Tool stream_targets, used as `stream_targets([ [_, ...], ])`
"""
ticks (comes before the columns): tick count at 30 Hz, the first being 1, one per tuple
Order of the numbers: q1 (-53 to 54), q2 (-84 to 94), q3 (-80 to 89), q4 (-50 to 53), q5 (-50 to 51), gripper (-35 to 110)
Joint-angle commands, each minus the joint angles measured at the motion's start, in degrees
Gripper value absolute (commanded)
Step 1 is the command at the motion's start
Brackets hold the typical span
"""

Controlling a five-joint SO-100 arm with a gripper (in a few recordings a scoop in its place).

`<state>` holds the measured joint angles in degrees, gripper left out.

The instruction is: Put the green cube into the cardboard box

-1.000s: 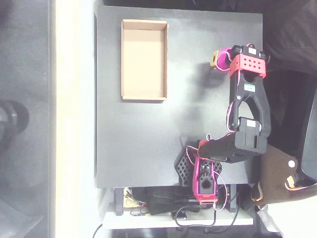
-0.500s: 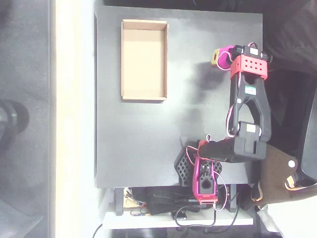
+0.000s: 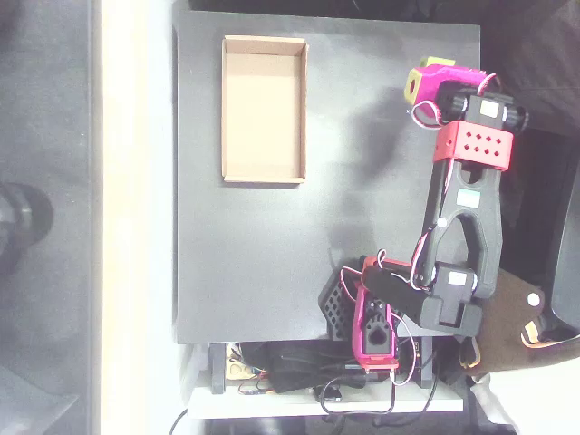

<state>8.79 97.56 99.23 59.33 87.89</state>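
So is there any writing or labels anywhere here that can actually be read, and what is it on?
None can be read.
Small white and green sticker on the black arm: too small and blurred to read.
The cardboard box, the black table and the magenta gripper show no lettering in the overhead view.

The surface point(image 3: 272, 272) is matte black all over, plain and unpatterned. The cardboard box point(image 3: 264, 110) is tan, with a lighter brown floor and pale wall edges. The claw point(image 3: 426, 82) is magenta with a lime yellow patch at its tip. Behind it the arm point(image 3: 467, 217) is black, with a red plate dotted by dark holes and a magenta base.
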Motion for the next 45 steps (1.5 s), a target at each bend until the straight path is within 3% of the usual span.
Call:
stream_targets([
  [1, -0.2, 4.2, -6.8, 0.5, 0.3, 4],
  [14, -10.5, 4.5, -19.0, 0.5, 0.3, 4],
  [30, -31.4, 4.1, -19.3, 0.5, 0.4, 4],
  [45, -42.5, -1.0, -18.3, 0.9, 0.4, 4],
])
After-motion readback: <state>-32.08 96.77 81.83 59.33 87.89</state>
